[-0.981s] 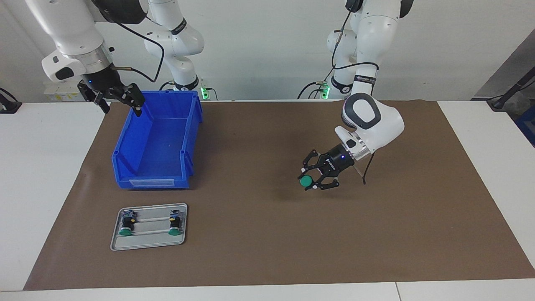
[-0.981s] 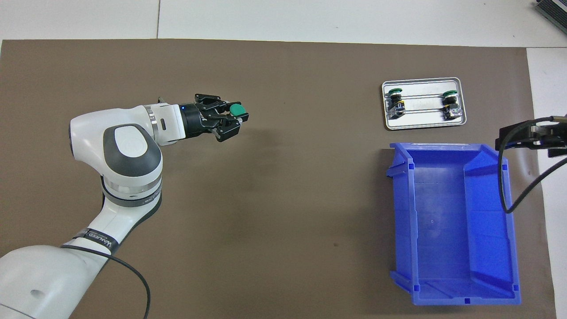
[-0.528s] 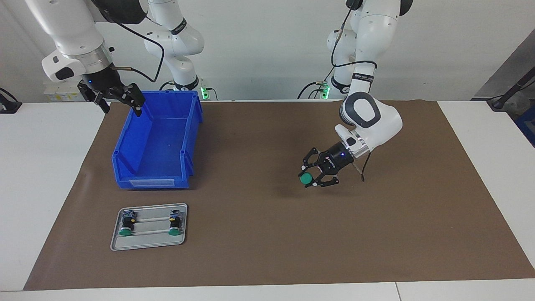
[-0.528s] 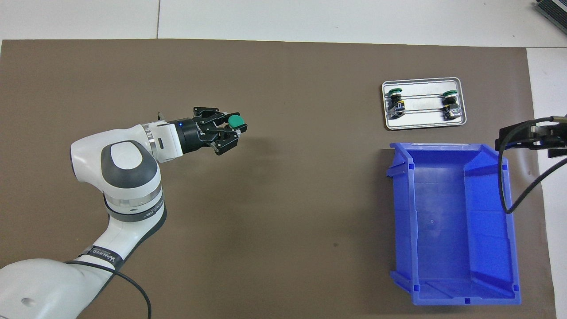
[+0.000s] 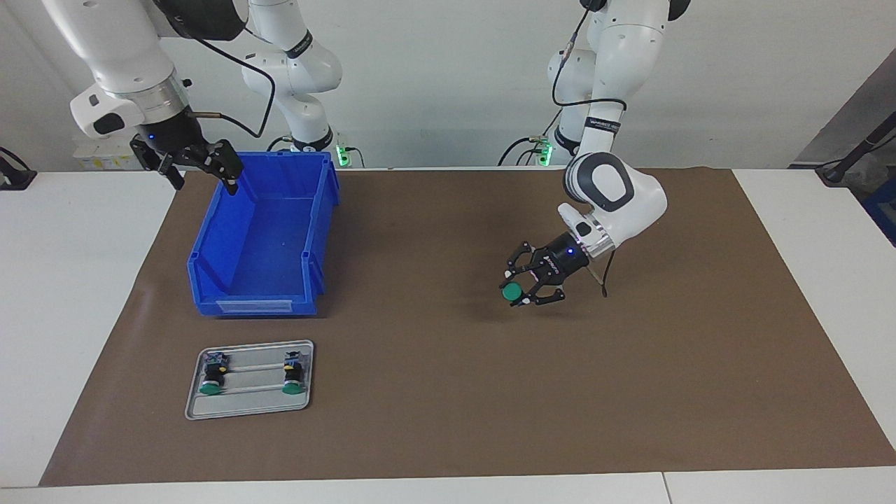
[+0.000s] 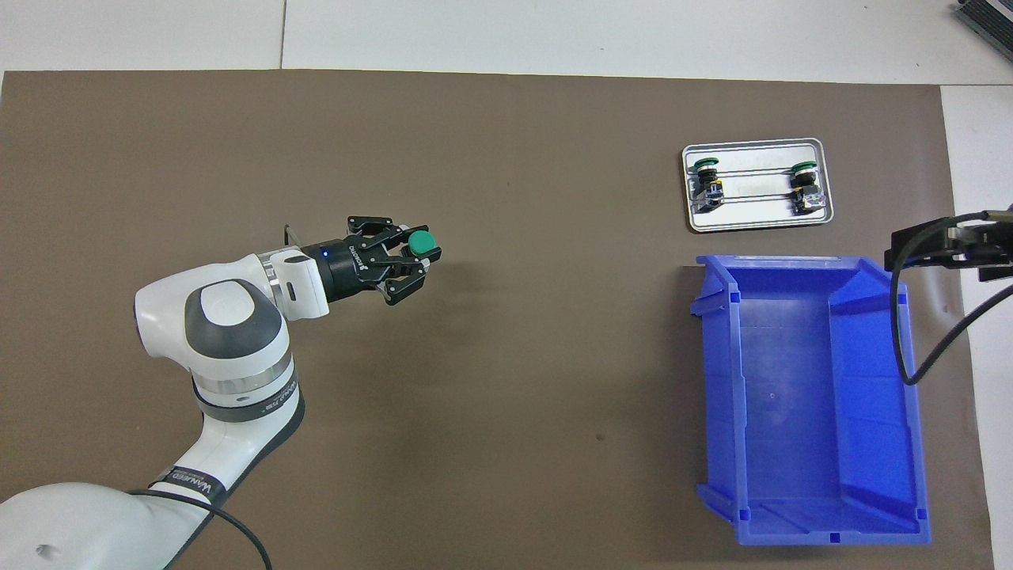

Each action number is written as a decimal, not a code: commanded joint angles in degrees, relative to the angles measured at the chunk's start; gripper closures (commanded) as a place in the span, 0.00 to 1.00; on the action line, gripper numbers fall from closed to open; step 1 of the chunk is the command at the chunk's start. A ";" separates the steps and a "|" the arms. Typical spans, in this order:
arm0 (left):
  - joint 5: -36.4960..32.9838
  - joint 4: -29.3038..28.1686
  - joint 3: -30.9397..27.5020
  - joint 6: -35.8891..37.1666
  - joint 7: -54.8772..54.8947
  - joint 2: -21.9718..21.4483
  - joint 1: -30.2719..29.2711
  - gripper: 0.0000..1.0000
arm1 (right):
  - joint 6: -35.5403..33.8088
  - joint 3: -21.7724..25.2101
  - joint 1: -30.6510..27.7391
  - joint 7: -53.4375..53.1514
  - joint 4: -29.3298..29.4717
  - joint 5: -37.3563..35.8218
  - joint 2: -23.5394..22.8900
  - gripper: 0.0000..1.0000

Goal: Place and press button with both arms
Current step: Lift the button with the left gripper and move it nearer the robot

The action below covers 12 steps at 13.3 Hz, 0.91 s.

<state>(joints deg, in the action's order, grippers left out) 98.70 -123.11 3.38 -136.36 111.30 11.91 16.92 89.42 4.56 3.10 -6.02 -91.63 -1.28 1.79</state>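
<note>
Button (image 5: 513, 292): round, smooth green cap on a dark body, clamped in the left gripper (image 5: 523, 290) above the brown mat (image 5: 448, 392), well apart from the bin (image 5: 262, 241). Bin: blue moulded plastic, rectangular, open-topped. Right gripper (image 5: 203, 170): fingers spread, holding nothing, over the bin's corner. Tray (image 5: 249, 402): flat grey metal, rounded corners, just beside the bin, carrying two matching buttons (image 5: 210, 378).

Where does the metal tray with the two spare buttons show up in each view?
Facing view: metal tray at lower left, below the blue bin.
Overhead view: tray at upper right, above the bin.
Shared landmark: the bin, the tray's neighbour on the side nearer the robots.
</note>
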 commanded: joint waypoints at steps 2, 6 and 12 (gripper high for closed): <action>7.37 -6.43 -0.30 4.43 7.59 -4.00 0.13 0.97 | -0.65 -0.34 -0.72 1.71 -0.31 0.14 0.23 0.00; 12.57 -9.42 -0.30 8.47 14.20 -3.91 0.05 0.96 | -0.65 -0.34 -0.90 1.80 -0.31 0.14 0.23 0.00; 18.28 -13.37 -0.30 14.80 20.61 -2.95 -0.66 0.93 | -0.73 -0.34 -0.90 1.80 -0.31 0.14 0.23 0.00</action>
<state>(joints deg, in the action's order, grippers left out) 114.58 -133.98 3.33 -124.57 128.91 10.12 16.89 89.40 4.56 3.07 -6.01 -91.64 -1.28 1.79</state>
